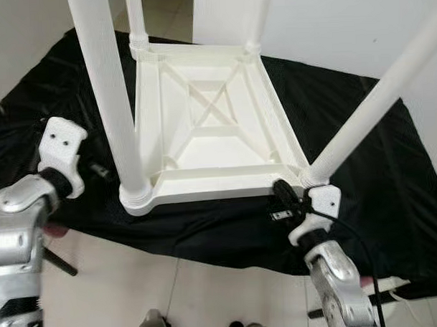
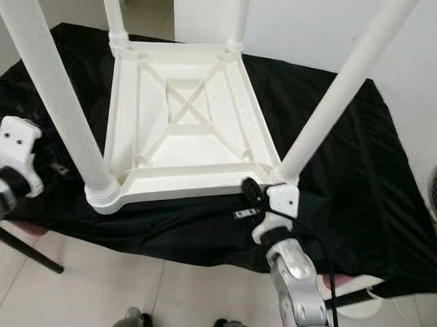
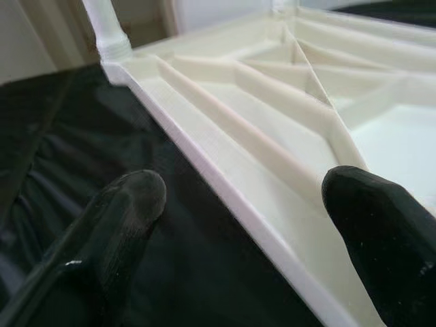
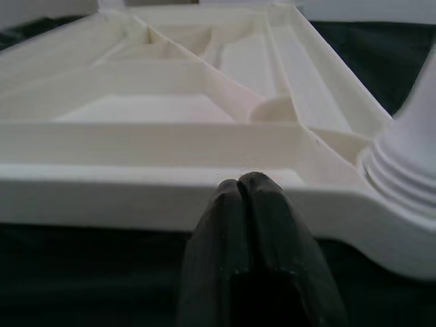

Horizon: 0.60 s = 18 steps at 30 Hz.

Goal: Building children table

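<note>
We steady the upturned table [image 1: 203,146]

Left gripper [image 3: 245,204] spread at nine o'clock, right gripper [image 4: 248,187] pressed together (empty); a shove could topple it.

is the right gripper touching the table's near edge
Cannot tell. In the right wrist view the shut right gripper overlaps the near rim of the upturned table, hiding any gap or contact.

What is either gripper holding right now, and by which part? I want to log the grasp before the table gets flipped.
Nothing is held. The left gripper is open beside the table's side rim; the right gripper is shut at its near edge, with nothing between its fingers.
</note>
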### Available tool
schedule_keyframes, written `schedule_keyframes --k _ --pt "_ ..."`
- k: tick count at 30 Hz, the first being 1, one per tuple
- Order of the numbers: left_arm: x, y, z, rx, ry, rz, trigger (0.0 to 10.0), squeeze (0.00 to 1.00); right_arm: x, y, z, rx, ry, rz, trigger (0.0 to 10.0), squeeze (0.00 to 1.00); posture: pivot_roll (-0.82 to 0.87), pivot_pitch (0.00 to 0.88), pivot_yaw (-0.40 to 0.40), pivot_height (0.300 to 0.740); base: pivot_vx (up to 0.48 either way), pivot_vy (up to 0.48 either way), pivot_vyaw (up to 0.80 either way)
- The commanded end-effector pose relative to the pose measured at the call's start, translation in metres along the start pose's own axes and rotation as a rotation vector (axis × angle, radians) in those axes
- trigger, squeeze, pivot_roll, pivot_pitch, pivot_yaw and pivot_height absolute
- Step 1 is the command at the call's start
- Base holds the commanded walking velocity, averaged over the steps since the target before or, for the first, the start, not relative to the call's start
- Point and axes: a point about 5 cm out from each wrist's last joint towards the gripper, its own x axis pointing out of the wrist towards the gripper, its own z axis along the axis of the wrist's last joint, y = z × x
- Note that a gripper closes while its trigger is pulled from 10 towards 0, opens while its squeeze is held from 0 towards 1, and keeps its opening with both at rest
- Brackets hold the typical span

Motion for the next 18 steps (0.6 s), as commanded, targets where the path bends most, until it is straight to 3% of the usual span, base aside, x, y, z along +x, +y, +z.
schedule_keyframes --k 1,4,11,13,14,18 --pt "0.007 -0.01 0.001 0.013 -0.013 -0.049 10.0 0.0 -0.005 -0.011 0.0 -0.044 0.015 -0.071 10.0 0.0 0.15 0.122 -0.044 0.74 0.0 0.0 0.0" --pt "0.012 -0.016 0.004 0.011 -0.032 -0.072 10.0 0.0 -0.011 -0.017 -0.001 -0.101 0.029 -0.144 10.0 0.0 0.15 0.121 -0.044 0.74 0.0 0.0 0.0" --pt "0.016 -0.028 0.006 -0.003 -0.055 -0.111 10.0 0.0 -0.018 -0.031 0.002 -0.13 0.023 -0.323 10.0 0.0 0.15 0.114 -0.045 0.74 0.0 0.0 0.0" --pt "0.016 -0.028 0.006 -0.003 -0.055 -0.111 10.0 0.0 -0.018 -0.031 0.002 -0.13 0.023 -0.323 10.0 0.0 0.15 0.114 -0.045 0.74 0.0 0.0 0.0" --pt "0.017 -0.031 0.007 -0.005 -0.06 -0.12 10.0 0.0 -0.017 -0.041 0.008 -0.171 -0.004 -0.405 10.0 0.0 0.15 0.112 -0.045 0.74 0.0 0.0 0.0" --pt "0.018 -0.035 0.007 -0.01 -0.069 -0.126 10.0 0.0 -0.014 -0.057 0.019 -0.243 -0.052 -0.535 10.0 0.0 0.15 0.105 -0.05 0.74 0.0 0.0 0.0"
